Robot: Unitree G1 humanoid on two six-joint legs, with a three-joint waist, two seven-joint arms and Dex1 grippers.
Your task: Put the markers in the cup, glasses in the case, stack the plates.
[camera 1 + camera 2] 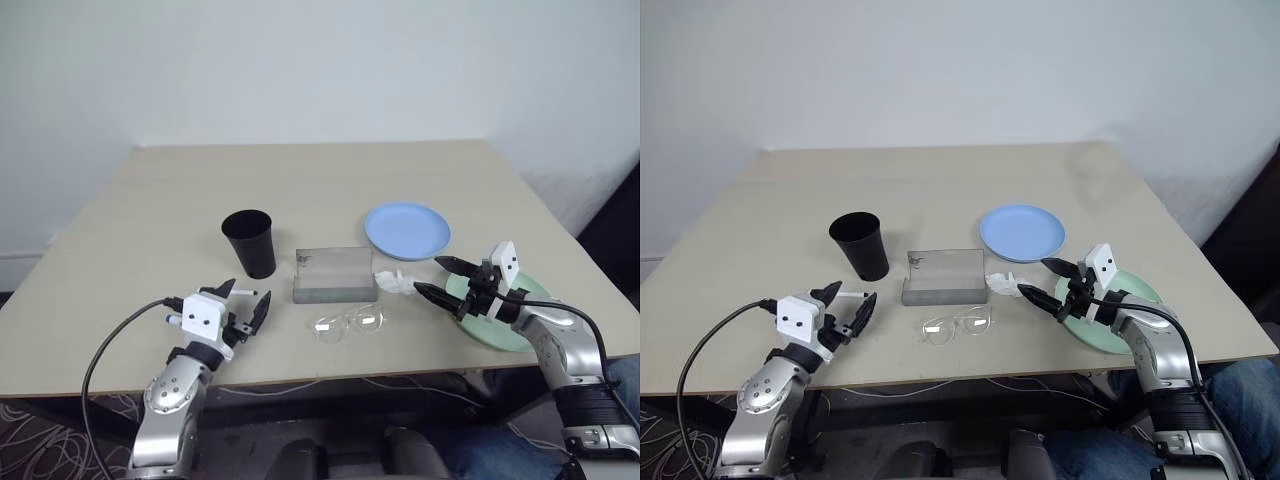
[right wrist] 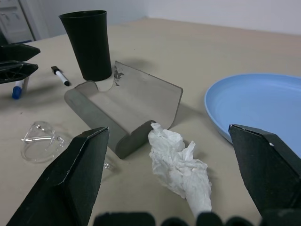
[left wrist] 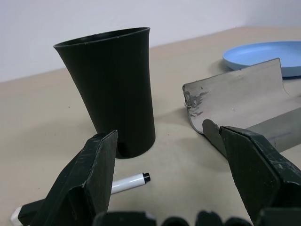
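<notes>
Fingers on both grippers spread, nothing held; no sub-task done yet.
Left gripper (image 1: 245,305) over two markers (image 2: 60,75) at 7 o'clock of the empty cup (image 1: 249,241); case (image 1: 334,273) open mid-table, glasses (image 1: 348,322) loose at its 6 o'clock; blue plate (image 1: 407,229) unstacked, green plate (image 1: 522,338) under the right gripper (image 1: 438,277).
</notes>
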